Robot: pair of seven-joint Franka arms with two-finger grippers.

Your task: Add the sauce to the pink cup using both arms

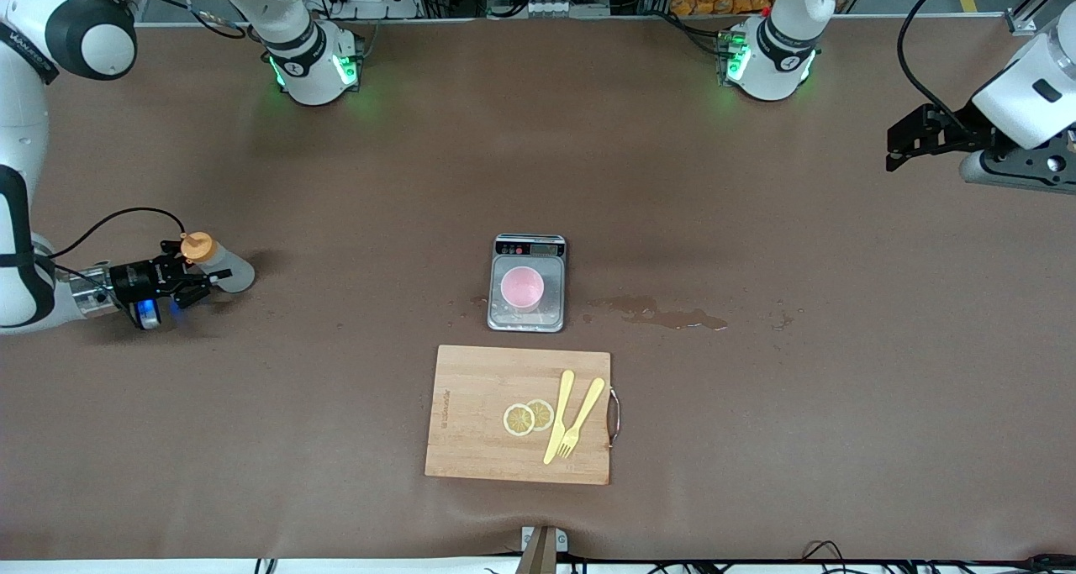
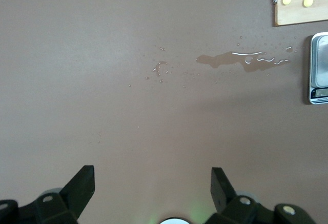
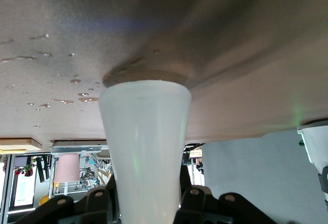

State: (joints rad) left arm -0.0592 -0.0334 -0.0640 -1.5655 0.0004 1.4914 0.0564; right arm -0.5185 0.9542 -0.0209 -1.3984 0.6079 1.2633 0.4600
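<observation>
- Front view: right end effector low at the right arm's end of the table, fingers clamped on the sauce bottle; bottle stands on the table w/ its orange cap on top
- Pink cup sits upright on the grey scale mid-table, well apart from the bottle; scale display on the edge farther from the camera
- Wet spill on the table just beside the scale, toward the left arm's end
- Wooden cutting board nearer the camera than the scale; on it 2 lemon slices touching each other, plus a yellow knife & fork beside them
- Left end effector up in the air over the left arm's end of the table, arm waiting
- Left wrist view: left end effector fingers spread wide, nothing between them, bare table below; spill, scale edge & board corner farther off
- Right wrist view: right end effector grips the whitish bottle on both sides, bottle base against the table; pink cup small in the distance, droplets on the table
</observation>
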